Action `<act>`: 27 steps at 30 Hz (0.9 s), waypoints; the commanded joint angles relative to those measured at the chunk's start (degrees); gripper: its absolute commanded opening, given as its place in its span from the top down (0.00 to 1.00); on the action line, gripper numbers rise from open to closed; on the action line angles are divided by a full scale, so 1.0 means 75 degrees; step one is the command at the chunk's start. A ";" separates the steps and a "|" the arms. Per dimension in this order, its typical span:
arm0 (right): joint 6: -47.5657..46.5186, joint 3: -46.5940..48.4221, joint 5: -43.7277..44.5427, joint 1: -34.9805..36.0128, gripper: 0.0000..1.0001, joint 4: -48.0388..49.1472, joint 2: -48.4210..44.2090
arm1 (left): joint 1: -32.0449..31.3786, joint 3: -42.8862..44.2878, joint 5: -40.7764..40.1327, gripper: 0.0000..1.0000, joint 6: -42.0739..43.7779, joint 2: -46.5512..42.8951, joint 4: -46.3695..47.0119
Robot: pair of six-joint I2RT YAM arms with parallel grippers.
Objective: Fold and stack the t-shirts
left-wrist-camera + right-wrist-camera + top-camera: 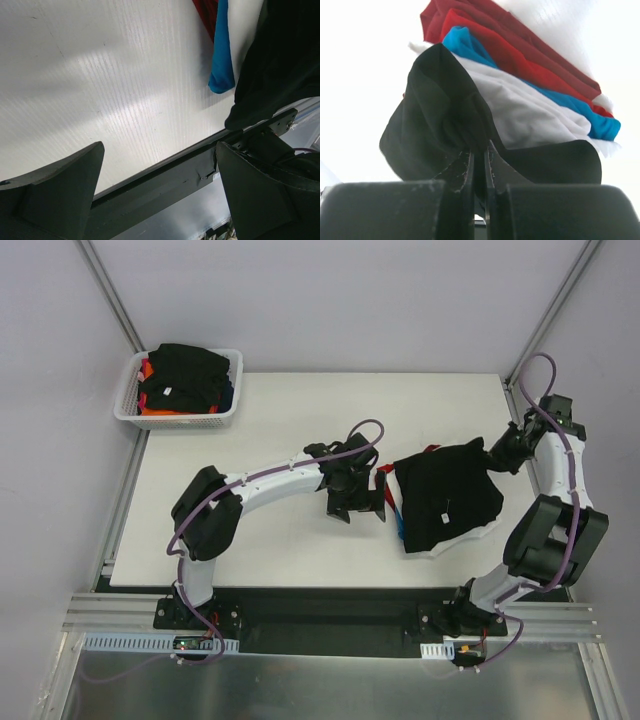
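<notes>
A folded black t-shirt (447,497) lies on top of a stack of white, blue and red t-shirts (400,512) at the right of the table. My right gripper (490,453) is shut on the black shirt's far right corner; in the right wrist view the black cloth (445,120) is pinched between the jaws, with the white (530,115), blue (470,47) and red (485,30) shirts beyond. My left gripper (360,502) is open and empty, just left of the stack; its view shows the blue shirt's edge (221,55) and the black shirt (280,60).
A white mesh basket (180,388) at the back left holds more black and orange shirts. The table's near edge and black rail (165,175) run on the near side of the left gripper. Grey walls close in the sides.
</notes>
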 commanded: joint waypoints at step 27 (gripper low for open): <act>0.0119 -0.1148 0.0028 0.1308 0.70 -0.0420 -0.2433 | 0.0087 0.0450 -0.0047 0.05 0.0387 -0.0066 -0.0417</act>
